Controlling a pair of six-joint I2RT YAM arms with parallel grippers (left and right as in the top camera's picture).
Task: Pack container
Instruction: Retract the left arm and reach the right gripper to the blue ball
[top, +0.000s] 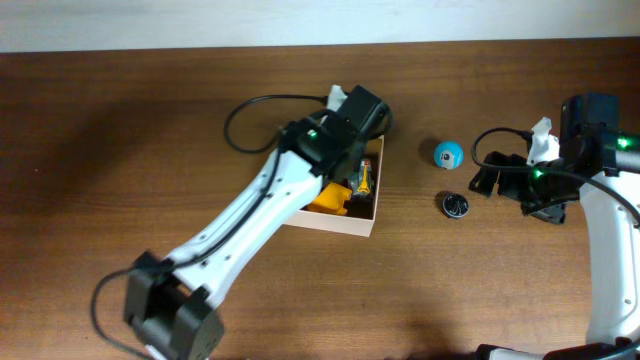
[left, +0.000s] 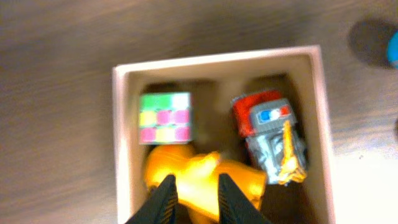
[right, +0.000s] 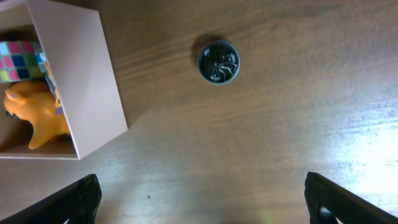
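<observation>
The container (top: 335, 223) is a square cardboard box with white walls, at the table's middle. In the left wrist view the container (left: 124, 124) holds a pastel puzzle cube (left: 165, 117), a red and grey toy car (left: 268, 134) and an orange toy animal (left: 199, 174). My left gripper (left: 194, 199) hangs over the box with its fingers slightly apart above the orange toy. My right gripper (right: 205, 205) is wide open and empty over bare table. A small dark round disc (right: 218, 61) lies ahead of it, and a blue ball (top: 448, 153) lies right of the box.
The dark disc (top: 455, 206) lies between the box and my right arm (top: 515, 192). The box's white wall (right: 93, 74) shows at the left of the right wrist view. Black cables loop off both arms. The table is brown wood.
</observation>
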